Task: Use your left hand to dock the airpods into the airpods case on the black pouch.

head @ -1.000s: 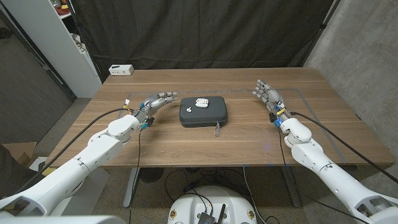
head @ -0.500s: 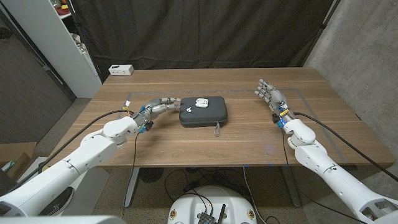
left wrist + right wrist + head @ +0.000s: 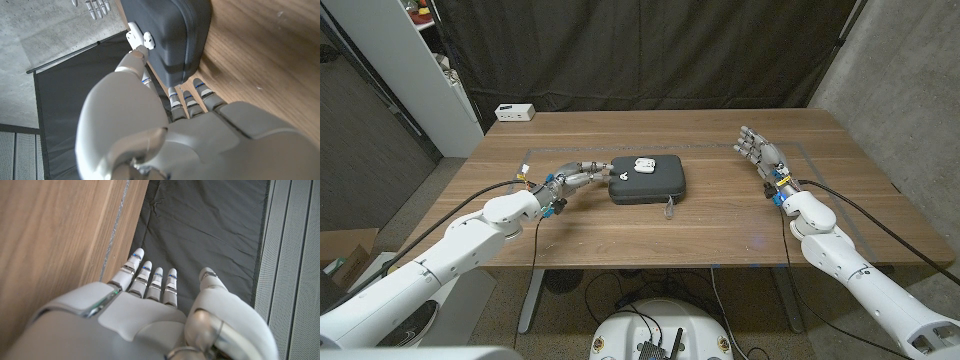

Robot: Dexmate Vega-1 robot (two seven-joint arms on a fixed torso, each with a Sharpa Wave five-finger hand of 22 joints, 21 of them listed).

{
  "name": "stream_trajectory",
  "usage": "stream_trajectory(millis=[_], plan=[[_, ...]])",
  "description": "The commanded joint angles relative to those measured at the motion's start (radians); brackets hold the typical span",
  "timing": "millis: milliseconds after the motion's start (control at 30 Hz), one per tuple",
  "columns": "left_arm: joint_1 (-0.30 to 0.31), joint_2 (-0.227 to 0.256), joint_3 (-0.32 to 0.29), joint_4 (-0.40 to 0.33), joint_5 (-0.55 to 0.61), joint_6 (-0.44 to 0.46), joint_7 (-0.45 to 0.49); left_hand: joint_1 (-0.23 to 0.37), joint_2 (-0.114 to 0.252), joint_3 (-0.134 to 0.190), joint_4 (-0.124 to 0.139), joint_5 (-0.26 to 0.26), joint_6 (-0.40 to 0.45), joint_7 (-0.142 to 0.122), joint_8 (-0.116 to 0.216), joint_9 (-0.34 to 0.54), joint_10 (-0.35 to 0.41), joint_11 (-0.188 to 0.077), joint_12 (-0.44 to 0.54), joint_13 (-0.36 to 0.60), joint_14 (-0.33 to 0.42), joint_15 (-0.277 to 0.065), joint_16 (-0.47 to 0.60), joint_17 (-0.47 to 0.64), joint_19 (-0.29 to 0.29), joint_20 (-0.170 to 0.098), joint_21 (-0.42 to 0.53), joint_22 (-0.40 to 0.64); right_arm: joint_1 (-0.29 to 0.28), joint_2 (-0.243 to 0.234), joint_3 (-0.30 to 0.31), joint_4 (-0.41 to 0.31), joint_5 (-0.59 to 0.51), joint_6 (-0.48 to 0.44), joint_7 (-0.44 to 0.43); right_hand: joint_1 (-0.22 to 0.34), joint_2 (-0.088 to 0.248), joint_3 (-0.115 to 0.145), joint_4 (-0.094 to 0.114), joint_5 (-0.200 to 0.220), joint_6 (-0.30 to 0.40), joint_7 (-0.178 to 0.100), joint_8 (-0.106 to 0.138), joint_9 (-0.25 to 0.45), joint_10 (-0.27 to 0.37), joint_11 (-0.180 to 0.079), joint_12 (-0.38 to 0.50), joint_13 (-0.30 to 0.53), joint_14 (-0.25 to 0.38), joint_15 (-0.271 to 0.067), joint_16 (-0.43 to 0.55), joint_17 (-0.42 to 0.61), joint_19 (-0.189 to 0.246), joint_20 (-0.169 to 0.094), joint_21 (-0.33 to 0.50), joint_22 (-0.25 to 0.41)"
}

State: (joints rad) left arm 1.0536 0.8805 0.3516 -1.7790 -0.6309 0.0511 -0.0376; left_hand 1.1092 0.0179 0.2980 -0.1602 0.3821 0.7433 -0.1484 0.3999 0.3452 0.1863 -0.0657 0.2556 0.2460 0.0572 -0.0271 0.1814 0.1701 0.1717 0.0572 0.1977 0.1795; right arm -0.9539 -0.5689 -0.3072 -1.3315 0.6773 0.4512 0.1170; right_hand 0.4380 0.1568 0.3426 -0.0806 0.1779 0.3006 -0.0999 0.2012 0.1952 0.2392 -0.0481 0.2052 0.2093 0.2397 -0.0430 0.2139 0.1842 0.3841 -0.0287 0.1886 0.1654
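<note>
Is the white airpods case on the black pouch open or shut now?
Cannot tell: the white airpods case on the black zippered pouch is too small in the head view, and its lid is unclear in the wrist view.

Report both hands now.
Left hand: open, holds nothing, fingertips at the pouch's left edge near the case.
Right hand: open, holds nothing, fingers spread.

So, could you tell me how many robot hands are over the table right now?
2: the left hand reaches the black pouch's left edge, and the right hand is held open, apart, near the table's right side.
</note>
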Motion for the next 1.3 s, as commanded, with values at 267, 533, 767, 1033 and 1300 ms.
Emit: stream_trajectory(millis=[267,533,767,1033,1300], plan=[[-0.071,-0.020,0.066,-0.001,0.064,0.043,-0.005,0.054,0.008,-0.026,0.008,-0.009,0.010,-0.046,-0.006,0.005,0.012,-0.012,0.004,-0.004,0.006,-0.002,0.001,0.001,0.004,0.009,0.007,0.004,-0.051,-0.014,0.036,-0.003,0.023,0.046,0.010,-0.014,-0.001,0.012,0.001,0.007,0.010,-0.007,0.003,0.003,0.012,0.001,0.004,0.002,0.016,-0.089,0.000,0.003,0.001,0.007,0.002,0.005],[-0.072,-0.012,0.078,-0.035,0.096,0.083,0.036,0.052,0.030,-0.046,0.029,-0.019,0.078,-0.014,0.011,0.002,0.029,-0.013,0.009,-0.006,0.015,-0.008,0.004,0.001,0.004,0.013,0.009,0.005,-0.070,-0.014,0.048,-0.009,0.034,0.058,0.009,-0.018,-0.001,0.013,0.002,0.007,0.011,-0.016,0.003,0.003,0.014,-0.002,0.005,0.002,0.018,-0.091,-0.001,0.003,0.001,0.009,0.002,0.005],[-0.042,0.025,0.055,-0.100,0.099,0.117,0.068,0.021,0.048,-0.069,0.057,-0.034,0.053,-0.025,-0.007,0.001,0.029,-0.006,0.008,-0.007,0.022,-0.011,0.005,0.002,0.006,0.019,0.011,0.007,-0.080,-0.016,0.054,-0.015,0.040,0.059,0.009,-0.020,-0.001,0.015,0.001,0.007,0.012,-0.015,0.002,0.003,0.017,0.001,0.005,0.002,0.019,-0.091,-0.002,0.003,0.001,0.010,0.002,0.006],[0.012,0.123,-0.008,-0.250,0.151,0.201,0.169,0.030,0.051,-0.105,0.054,-0.053,-0.011,-0.066,-0.069,-0.025,-0.057,0.017,-0.023,-0.008,-0.063,0.010,-0.011,0.003,-0.074,0.037,-0.009,0.007,-0.084,-0.010,0.057,-0.006,0.050,0.064,0.018,-0.022,-0.001,0.016,0.000,0.007,0.010,-0.015,0.001,0.003,0.019,0.000,0.006,0.003,0.021,-0.091,-0.003,0.003,0.000,0.013,0.002,0.006],[-0.012,0.160,0.010,-0.319,0.291,0.268,0.231,0.051,0.062,-0.126,0.050,-0.050,0.009,-0.072,-0.102,-0.057,-0.129,0.020,-0.042,-0.011,-0.164,0.039,-0.015,0.003,-0.153,0.053,-0.017,0.003,-0.079,-0.001,0.057,0.016,0.061,0.077,0.041,-0.022,-0.001,0.017,-0.002,0.007,0.011,-0.018,0.001,0.003,0.021,0.002,0.006,0.003,0.021,-0.089,-0.003,0.003,-0.002,0.017,0.002,0.006]])
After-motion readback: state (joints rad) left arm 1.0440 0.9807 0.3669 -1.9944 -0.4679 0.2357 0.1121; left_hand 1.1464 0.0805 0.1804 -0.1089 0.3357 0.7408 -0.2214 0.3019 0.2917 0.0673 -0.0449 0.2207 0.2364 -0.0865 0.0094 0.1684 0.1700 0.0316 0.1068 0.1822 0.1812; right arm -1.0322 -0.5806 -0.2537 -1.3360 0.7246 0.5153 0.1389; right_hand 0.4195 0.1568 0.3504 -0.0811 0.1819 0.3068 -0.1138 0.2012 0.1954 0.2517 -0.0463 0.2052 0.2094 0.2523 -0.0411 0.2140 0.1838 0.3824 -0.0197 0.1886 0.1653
